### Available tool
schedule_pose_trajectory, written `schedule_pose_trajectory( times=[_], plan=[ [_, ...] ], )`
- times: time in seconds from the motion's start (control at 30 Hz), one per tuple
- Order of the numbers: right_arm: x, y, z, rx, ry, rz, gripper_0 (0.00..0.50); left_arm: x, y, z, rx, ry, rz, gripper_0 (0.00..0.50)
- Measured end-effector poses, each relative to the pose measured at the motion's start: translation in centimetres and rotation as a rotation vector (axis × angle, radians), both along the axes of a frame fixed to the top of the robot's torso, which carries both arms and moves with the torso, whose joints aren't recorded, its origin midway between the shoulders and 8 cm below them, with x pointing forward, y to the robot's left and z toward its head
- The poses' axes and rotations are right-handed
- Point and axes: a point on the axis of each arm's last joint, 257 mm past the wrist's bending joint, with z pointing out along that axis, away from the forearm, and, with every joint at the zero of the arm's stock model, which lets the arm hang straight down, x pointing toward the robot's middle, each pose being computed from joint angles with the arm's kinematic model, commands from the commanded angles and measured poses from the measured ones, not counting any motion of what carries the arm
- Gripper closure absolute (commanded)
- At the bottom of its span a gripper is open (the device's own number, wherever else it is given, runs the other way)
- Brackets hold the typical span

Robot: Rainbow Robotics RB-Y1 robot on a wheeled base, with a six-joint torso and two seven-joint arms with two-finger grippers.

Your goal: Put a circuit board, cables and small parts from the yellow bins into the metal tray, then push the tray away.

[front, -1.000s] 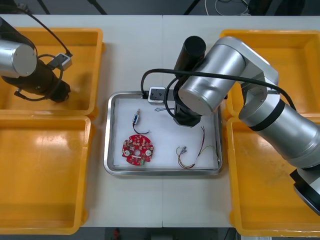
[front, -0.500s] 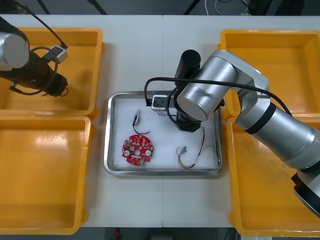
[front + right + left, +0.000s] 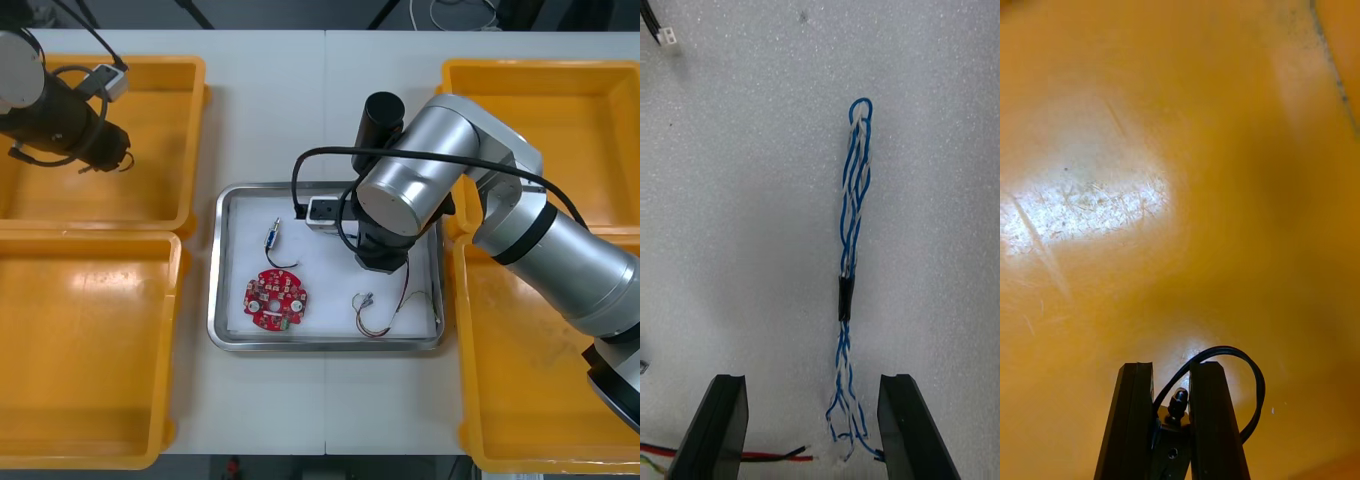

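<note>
Tray (image 3: 330, 300) holds the board (image 3: 277, 298), red-yellow cable (image 3: 385, 308), a small part (image 3: 272, 238), and the blue-white cable (image 3: 854, 202), which lies loose on the white floor. Right gripper (image 3: 812, 386) hovers low over that cable, fingers spread wide and gripping nothing. Left gripper (image 3: 1171, 420) is over the far left bin (image 3: 150, 120), fingers clamped on a black cable (image 3: 1244, 367) that loops out beside them.

Status, as judged: loading is mostly done. Left to do: carry the black cable to the tray, perhaps add more small parts, then push the tray away. It sits between the bins, not yet pushed.
</note>
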Motion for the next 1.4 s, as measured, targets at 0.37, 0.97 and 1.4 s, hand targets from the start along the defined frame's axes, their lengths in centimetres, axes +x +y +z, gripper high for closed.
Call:
schedule_pose_trajectory(
  times=[0.37, 0.97, 1.4],
  plan=[
    [-2.8, -1.6, 5.4, -0.071, -0.033, 0.002, 0.0, -0.3, -0.3, 4.5, 0.019, 0.028, 0.002, 0.5],
    [-1.4, -5.8, 13.0, 0.33, -0.161, -0.468, 0.0, -5.0, -7.0, 10.4, -0.063, 0.067, 0.154, 0.5],
    [-2.4, -14.4, 13.0, 0.504, -0.167, -0.84, 0.0, -7.9, -16.7, 9.8, -0.143, 0.094, 0.228, 0.5]
  ],
)
